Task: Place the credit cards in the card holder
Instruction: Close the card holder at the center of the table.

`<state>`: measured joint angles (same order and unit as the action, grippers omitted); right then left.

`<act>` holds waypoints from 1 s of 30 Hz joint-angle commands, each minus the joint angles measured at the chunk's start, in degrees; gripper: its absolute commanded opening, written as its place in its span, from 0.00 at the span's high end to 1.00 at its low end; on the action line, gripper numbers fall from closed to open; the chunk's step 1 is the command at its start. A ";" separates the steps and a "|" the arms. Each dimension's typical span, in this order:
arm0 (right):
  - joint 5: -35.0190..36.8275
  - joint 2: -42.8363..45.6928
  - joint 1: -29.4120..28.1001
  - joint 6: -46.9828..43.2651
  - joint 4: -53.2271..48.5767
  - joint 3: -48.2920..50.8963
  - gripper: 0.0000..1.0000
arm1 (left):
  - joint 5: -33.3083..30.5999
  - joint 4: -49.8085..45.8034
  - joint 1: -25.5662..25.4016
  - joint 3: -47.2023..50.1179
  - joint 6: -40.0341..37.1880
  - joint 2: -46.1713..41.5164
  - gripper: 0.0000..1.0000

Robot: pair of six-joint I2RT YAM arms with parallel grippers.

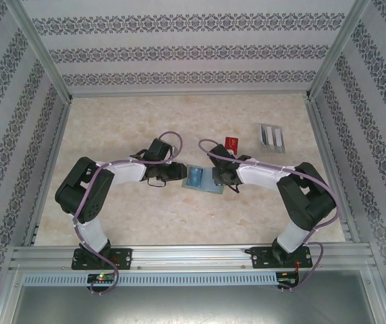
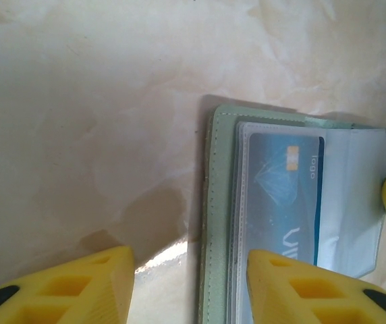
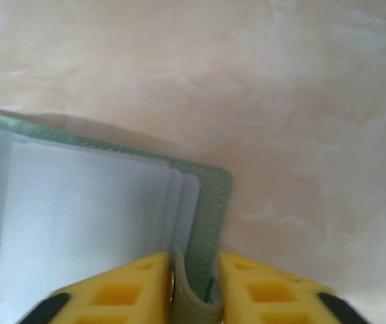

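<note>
Left gripper (image 2: 189, 287): we see jaws half apart, one finger over a leaf, holding nothing.
Right gripper (image 3: 194, 273): pinched narrow on the green edge flap.
Card holder (image 2: 220, 202): open mid-table between them, blue card (image 2: 281, 196) sleeved.
Red card (image 1: 231, 142): beyond, on the table.

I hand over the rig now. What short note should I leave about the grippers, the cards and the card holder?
Left gripper: open, one finger on the table, the other over the open card holder.
Right gripper: shut on the holder's green edge tab.
Blue card: done, it sits in a clear sleeve of the holder.
Red card: on the table beyond the right gripper, near the clear stand.
Left to do: put the red card into the holder.
</note>
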<state>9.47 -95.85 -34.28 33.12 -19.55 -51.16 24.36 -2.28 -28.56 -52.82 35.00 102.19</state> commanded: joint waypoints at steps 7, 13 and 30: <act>-20.51 0.75 1.96 2.19 17.06 6.04 0.85 | 8.30 -2.96 -2.55 -0.66 2.43 1.17 0.59; -30.78 -4.76 1.15 7.95 30.87 5.59 0.85 | 7.56 -5.35 -2.15 -0.14 2.26 -4.25 0.72; -36.63 -10.28 3.11 11.75 42.10 7.56 0.67 | 5.40 -0.60 -2.97 0.36 3.71 -4.72 0.74</act>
<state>-24.16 -104.97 -31.62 43.97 20.51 -45.60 28.12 -5.48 -30.02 -50.33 38.41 94.70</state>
